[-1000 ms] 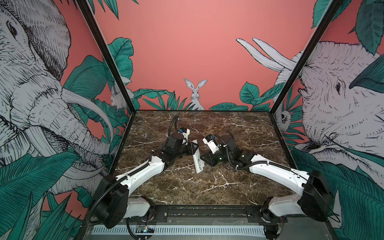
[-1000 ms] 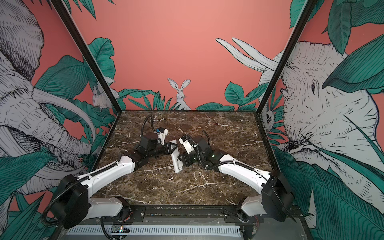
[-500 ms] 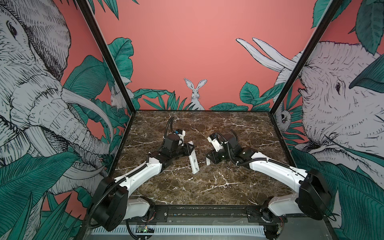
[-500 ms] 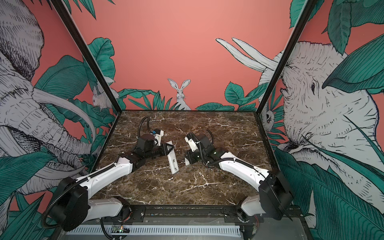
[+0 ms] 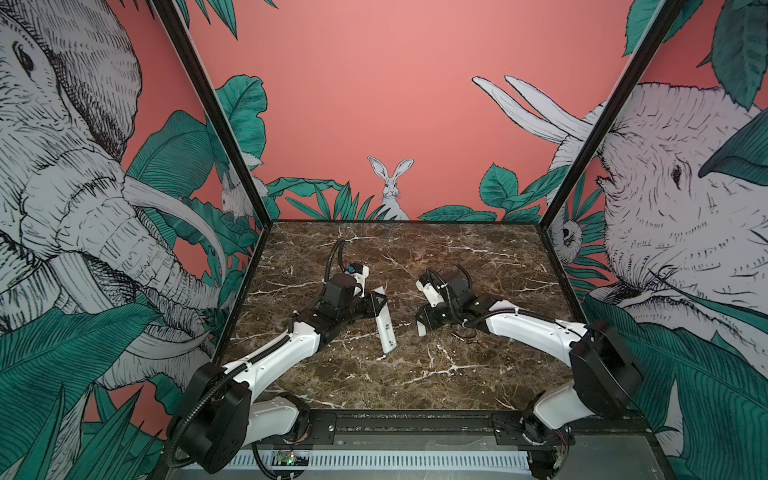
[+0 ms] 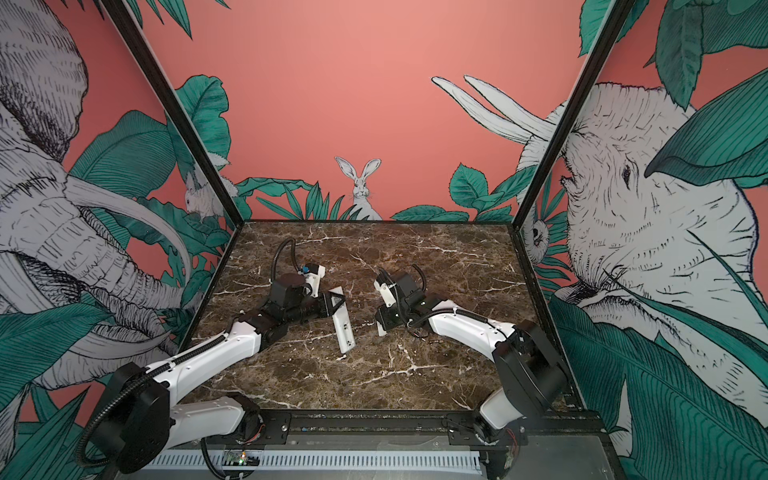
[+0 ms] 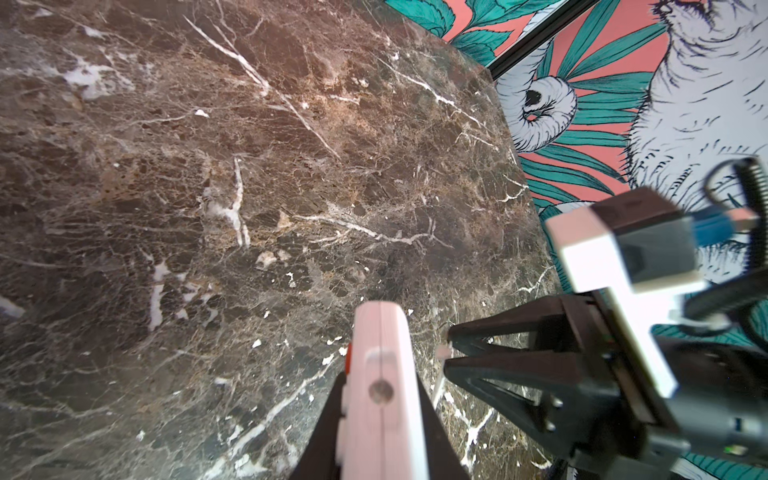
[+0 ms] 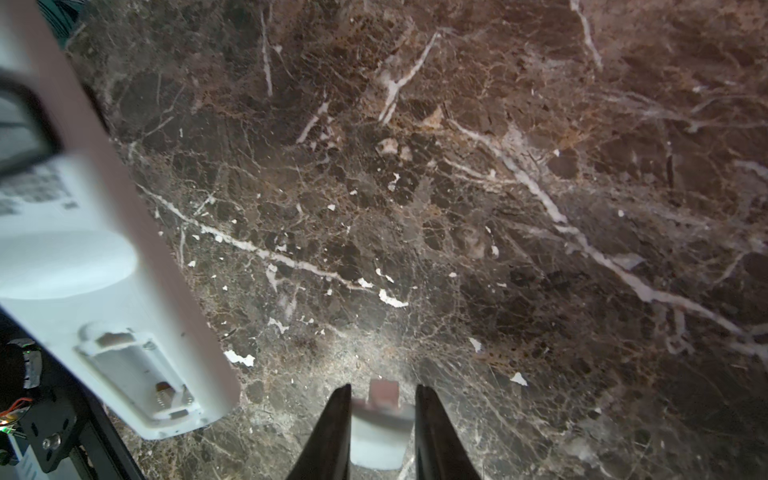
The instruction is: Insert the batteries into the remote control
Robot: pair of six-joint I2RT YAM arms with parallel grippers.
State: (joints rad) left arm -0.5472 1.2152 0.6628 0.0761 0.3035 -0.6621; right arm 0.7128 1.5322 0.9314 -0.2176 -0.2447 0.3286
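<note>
While its jaws are clamped on the upper part of the remote control, the left gripper holds that slim white body tilted. One end sits up at the fingers and the other slants down toward the marble tabletop; I cannot tell whether the low end touches the stone. In the right wrist view the remote's plain back is turned to the camera. Its battery compartment is uncovered, with a spring showing at one end.

The right gripper is closed on a small white cover plate, pinched between its two dark fingers low over the stone. In both top views the two grippers face each other near the middle of the table, near one another but apart, with bare marble between them.

A dark sliver lies on the marble just beside the right forearm. It is too small to say whether it is a battery. Behind each gripper a white arm reaches back to the black rail at the near edge.
</note>
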